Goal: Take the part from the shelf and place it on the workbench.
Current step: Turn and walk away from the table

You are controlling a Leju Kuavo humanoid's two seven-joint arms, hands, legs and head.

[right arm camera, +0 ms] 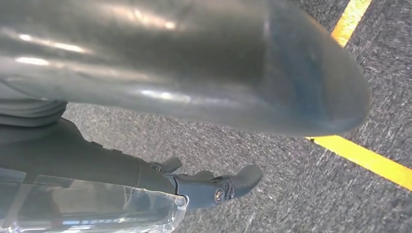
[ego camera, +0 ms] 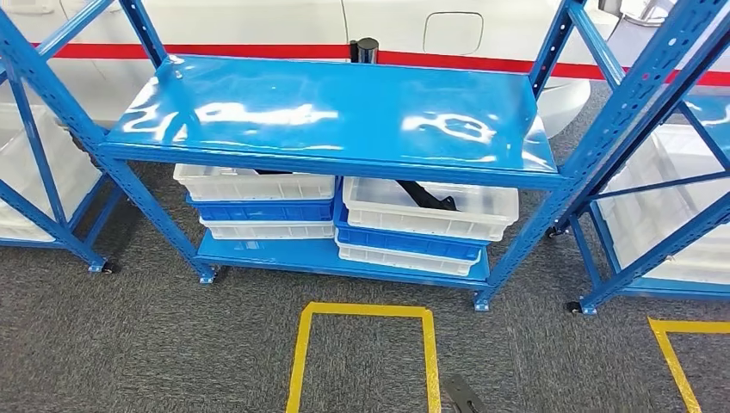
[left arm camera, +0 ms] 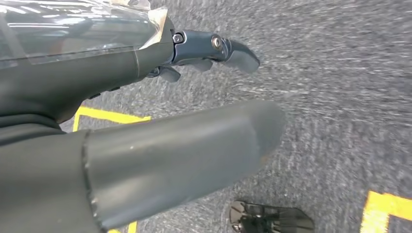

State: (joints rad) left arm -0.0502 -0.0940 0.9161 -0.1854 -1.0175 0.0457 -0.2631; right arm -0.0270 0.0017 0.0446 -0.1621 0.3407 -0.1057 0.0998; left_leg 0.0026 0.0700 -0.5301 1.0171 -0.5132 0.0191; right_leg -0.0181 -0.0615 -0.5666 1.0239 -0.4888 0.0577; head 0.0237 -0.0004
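Two hands hang low over the grey carpet, well apart from the shelf. The left hand holds nothing, thumb and dark fingers spread; the right hand is likewise empty with fingers apart. The long black metal part lies in the upper white plastic bin at the right end of the lower board of the blue steel shelf unit, its long axis running diagonally from back-left to front-right. In my judgement the right hand is nearer. The glossy upper board overhangs the bin and would obstruct a reach from above. A second bin stack stands just beside, toward the left end. Yellow floor tape marks a square before the shelf.
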